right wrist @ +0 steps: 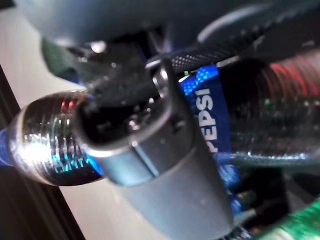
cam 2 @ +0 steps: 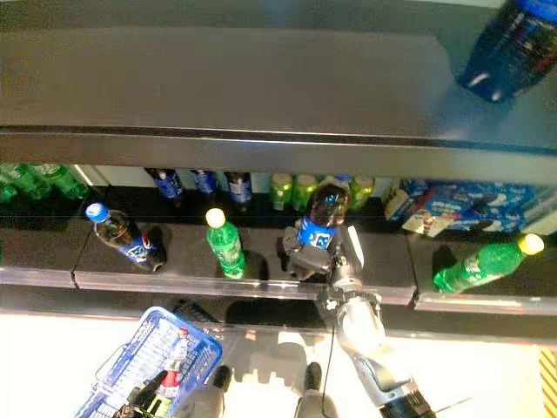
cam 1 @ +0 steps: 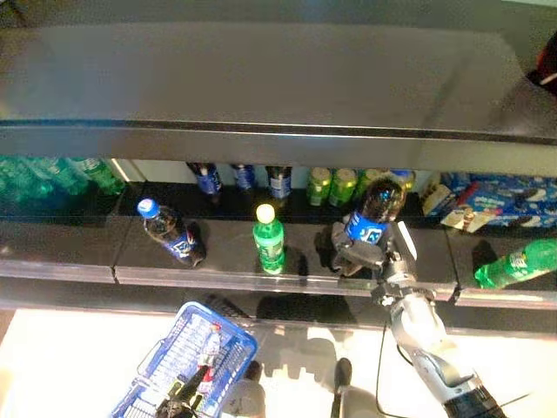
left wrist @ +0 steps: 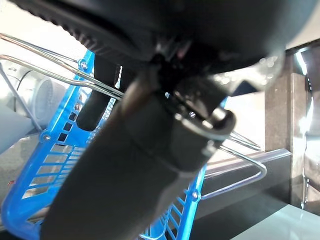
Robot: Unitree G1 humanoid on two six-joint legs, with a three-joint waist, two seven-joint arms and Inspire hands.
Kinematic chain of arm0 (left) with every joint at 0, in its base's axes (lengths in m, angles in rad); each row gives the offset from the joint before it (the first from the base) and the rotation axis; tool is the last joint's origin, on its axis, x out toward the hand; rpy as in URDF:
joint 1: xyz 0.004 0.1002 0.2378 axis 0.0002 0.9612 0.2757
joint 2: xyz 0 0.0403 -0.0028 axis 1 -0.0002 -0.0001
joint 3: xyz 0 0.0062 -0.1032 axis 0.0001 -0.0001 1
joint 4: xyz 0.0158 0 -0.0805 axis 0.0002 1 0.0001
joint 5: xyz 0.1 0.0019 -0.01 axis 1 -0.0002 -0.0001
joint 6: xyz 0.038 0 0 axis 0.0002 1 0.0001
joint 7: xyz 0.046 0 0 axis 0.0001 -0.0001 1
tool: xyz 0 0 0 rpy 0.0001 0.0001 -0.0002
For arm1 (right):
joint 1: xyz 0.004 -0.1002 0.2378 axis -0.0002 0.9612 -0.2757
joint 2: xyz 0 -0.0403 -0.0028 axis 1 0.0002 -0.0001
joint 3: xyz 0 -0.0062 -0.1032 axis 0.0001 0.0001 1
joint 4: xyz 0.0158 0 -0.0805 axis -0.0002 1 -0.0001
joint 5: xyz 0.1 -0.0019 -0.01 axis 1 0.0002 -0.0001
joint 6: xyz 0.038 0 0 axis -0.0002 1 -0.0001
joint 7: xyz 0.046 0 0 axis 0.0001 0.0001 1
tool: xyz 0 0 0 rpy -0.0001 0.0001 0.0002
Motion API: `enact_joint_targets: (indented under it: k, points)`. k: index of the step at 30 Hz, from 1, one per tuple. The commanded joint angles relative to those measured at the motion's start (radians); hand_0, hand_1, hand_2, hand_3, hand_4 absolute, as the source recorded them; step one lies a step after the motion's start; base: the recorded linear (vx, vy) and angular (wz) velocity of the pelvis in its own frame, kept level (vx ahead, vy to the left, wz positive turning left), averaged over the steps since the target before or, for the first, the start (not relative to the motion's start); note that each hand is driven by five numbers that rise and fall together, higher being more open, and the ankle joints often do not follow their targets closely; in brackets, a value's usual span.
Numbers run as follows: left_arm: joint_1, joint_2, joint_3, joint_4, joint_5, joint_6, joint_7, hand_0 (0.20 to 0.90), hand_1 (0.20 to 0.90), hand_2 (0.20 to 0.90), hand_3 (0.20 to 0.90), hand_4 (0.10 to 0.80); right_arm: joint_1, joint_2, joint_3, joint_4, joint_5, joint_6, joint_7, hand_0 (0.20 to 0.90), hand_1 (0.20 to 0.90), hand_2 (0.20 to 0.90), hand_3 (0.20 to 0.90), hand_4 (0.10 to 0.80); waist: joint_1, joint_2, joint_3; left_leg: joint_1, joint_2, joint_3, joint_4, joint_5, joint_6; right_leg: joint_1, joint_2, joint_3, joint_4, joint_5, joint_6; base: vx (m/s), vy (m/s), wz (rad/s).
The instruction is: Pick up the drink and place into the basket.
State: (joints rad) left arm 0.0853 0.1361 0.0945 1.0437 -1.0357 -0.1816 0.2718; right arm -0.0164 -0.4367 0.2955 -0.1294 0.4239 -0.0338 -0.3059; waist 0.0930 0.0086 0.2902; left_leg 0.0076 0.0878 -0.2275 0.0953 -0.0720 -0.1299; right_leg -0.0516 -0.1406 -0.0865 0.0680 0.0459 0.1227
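My right hand (cam 1: pixel 359 252) is shut on a dark cola bottle with a blue label (cam 1: pixel 374 212) at the middle shelf, holding it tilted with its cap up. In the right wrist view the thumb (right wrist: pixel 160 150) and fingers wrap the bottle (right wrist: pixel 235 125). My left hand (cam 1: pixel 183 396) is shut on the wire handles (left wrist: pixel 235 150) of the blue basket (cam 1: pixel 152 383), which hangs low at the left with a drink (cam 1: pixel 209 344) inside. A green bottle with a yellow cap (cam 1: pixel 268 239) and another cola bottle with a blue cap (cam 1: pixel 170 231) stand on the shelf to the left.
The dark shelf (cam 1: pixel 226 261) has a clear front rail and a top board (cam 1: pixel 261 78) overhanging it. Small bottles and green cans (cam 1: pixel 331 185) stand at the back. A green bottle (cam 1: pixel 518 264) stands at the right, blue snack packs (cam 1: pixel 505 196) behind it, green bottles (cam 1: pixel 52 178) at the far left.
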Motion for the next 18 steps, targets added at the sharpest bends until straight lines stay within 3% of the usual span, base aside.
enact_joint_targets:
  k: [1, 12, 14, 16, 17, 18]
  points:
    - [0.027, 0.047, 0.018, -0.043, -0.037, -0.101, -0.028, 0.300, 0.300, 0.300, 0.200, 0.100, -0.050, -0.017, -0.061, -0.193, 0.006, -0.155, 0.016, 0.300, 0.300, 0.300, 0.200, 0.100, -0.029, -0.016, -0.126, -0.050, -0.008, 0.033, -0.079, 0.146, 0.046, 0.075, 0.079, 0.024, 0.072, -0.141, -0.086, -0.106, -0.133, 0.01]
    - [0.018, 0.045, 0.033, -0.070, -0.060, -0.125, -0.041, 0.300, 0.300, 0.300, 0.200, 0.100, -0.031, -0.038, -0.059, -0.171, 0.059, -0.126, 0.125, 0.300, 0.300, 0.300, 0.200, 0.100, -0.018, -0.016, -0.116, -0.072, 0.069, 0.059, -0.147, 0.254, 0.004, 0.093, 0.142, -0.010, 0.092, -0.166, -0.110, -0.075, -0.153, 0.07]
    - [0.018, 0.051, 0.037, -0.082, -0.049, -0.115, -0.029, 0.300, 0.300, 0.300, 0.200, 0.100, -0.023, -0.033, -0.052, -0.164, 0.062, -0.127, 0.129, 0.300, 0.300, 0.300, 0.200, 0.100, -0.018, -0.016, -0.110, -0.085, 0.089, 0.123, -0.162, 0.293, -0.008, 0.114, 0.147, -0.041, 0.071, -0.156, -0.110, -0.070, -0.157, 0.31]
    - [0.016, 0.058, 0.040, -0.083, -0.023, -0.100, -0.029, 0.300, 0.300, 0.300, 0.200, 0.100, -0.006, -0.028, -0.056, -0.158, 0.060, -0.144, 0.116, 0.300, 0.300, 0.300, 0.200, 0.100, -0.034, -0.015, -0.109, -0.097, 0.116, 0.255, -0.174, 0.313, -0.019, 0.135, 0.139, -0.094, 0.050, -0.146, -0.107, -0.078, -0.088, 0.83]
    - [0.016, 0.059, 0.039, -0.085, -0.019, -0.095, -0.031, 0.300, 0.300, 0.300, 0.200, 0.100, -0.001, -0.027, -0.057, -0.158, 0.058, -0.147, 0.113, 0.300, 0.300, 0.300, 0.200, 0.100, -0.038, -0.015, -0.110, -0.097, 0.119, 0.282, -0.174, 0.317, -0.021, 0.139, 0.138, -0.105, 0.048, -0.145, -0.106, -0.099, -0.034, 0.74]
    - [0.014, 0.062, 0.036, -0.088, -0.002, -0.085, -0.034, 0.300, 0.300, 0.300, 0.200, 0.100, 0.022, -0.024, -0.062, -0.159, 0.047, -0.166, 0.122, 0.300, 0.300, 0.300, 0.200, 0.100, -0.054, -0.010, -0.110, -0.107, 0.129, 0.362, -0.156, 0.345, -0.032, 0.149, 0.133, -0.138, 0.042, -0.144, -0.107, -0.103, -0.012, 0.78]
